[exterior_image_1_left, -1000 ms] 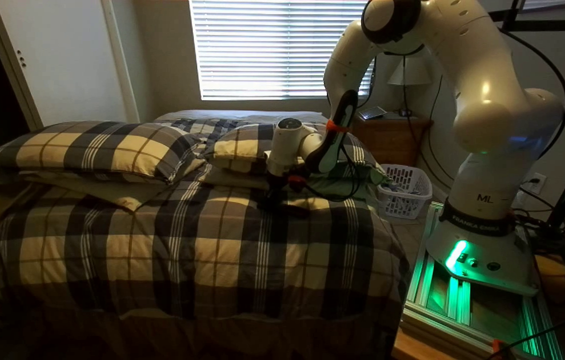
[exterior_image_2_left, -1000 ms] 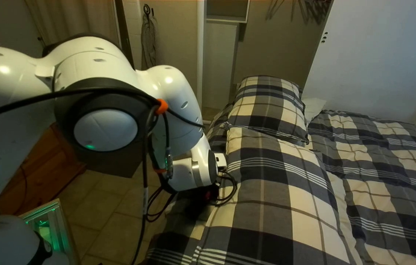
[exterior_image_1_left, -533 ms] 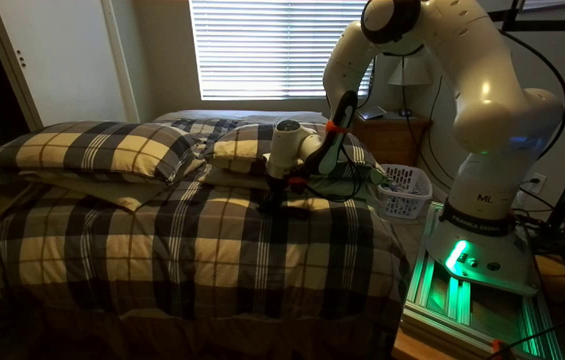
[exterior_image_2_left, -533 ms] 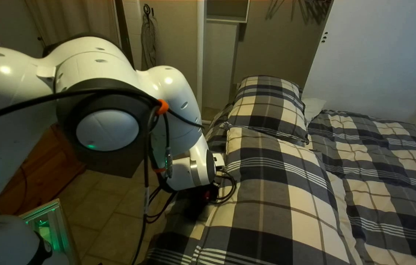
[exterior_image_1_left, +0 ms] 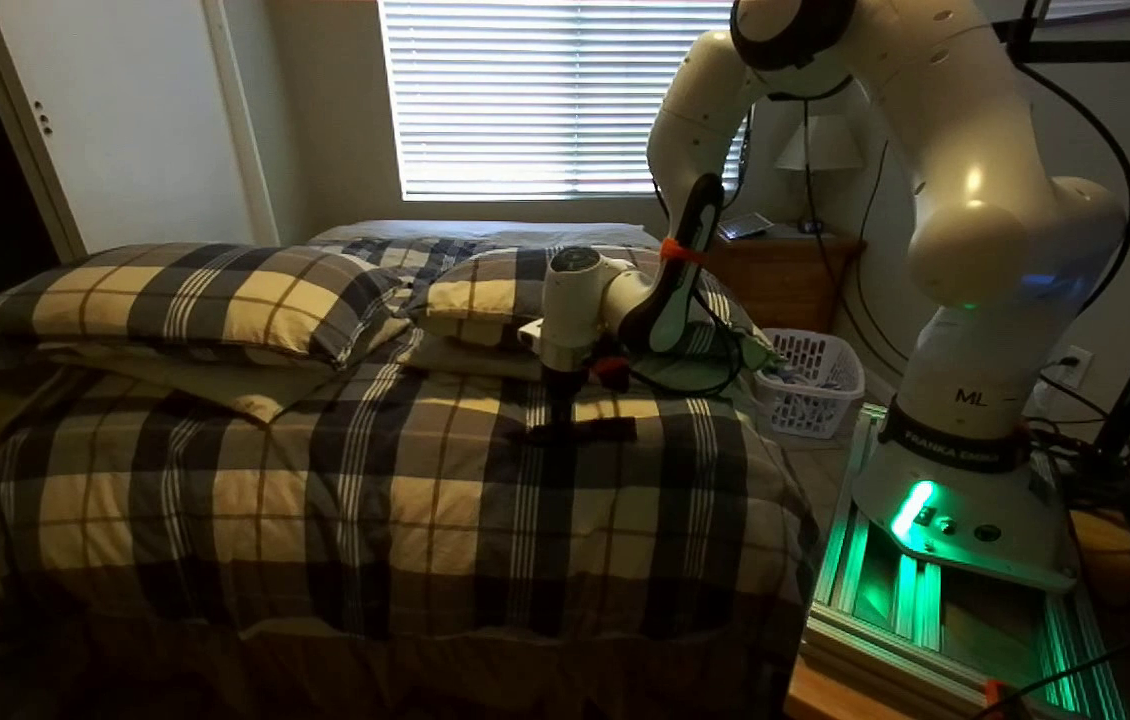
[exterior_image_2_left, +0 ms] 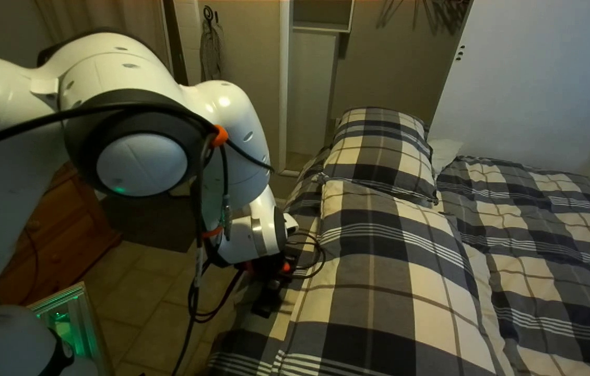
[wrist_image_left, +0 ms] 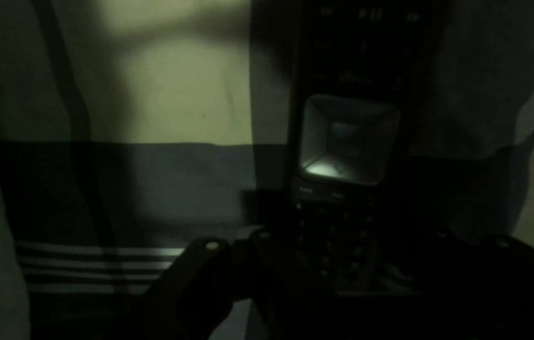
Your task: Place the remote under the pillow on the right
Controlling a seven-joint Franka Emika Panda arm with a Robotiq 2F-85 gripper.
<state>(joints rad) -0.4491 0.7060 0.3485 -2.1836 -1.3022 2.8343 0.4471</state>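
Note:
The remote (wrist_image_left: 347, 141) is long and black with a silvery square pad and fills the middle of the wrist view. My gripper (exterior_image_1_left: 561, 428) points down, its fingers on both sides of the remote, shut on it. In an exterior view the remote (exterior_image_1_left: 610, 430) is a dark flat bar at the bedspread; I cannot tell if it touches. It also shows below the gripper in an exterior view (exterior_image_2_left: 264, 307). The flattish plaid pillow (exterior_image_1_left: 485, 295) on the right lies behind the gripper, greenish along its near edge, partly hidden by the arm. It also shows in an exterior view (exterior_image_2_left: 404, 282).
A plumper plaid pillow (exterior_image_1_left: 195, 300) lies on the left of the bed. The plaid bedspread (exterior_image_1_left: 445, 500) covers the bed. A white laundry basket (exterior_image_1_left: 810, 385) and a wooden nightstand (exterior_image_1_left: 775, 280) stand beyond the bed's right side. A cable loop (exterior_image_2_left: 310, 256) hangs at the wrist.
The gripper and remote have moved away from the right pillow toward the bed's near side and slightly right. The remote now shows more clearly. The pillows look the same.

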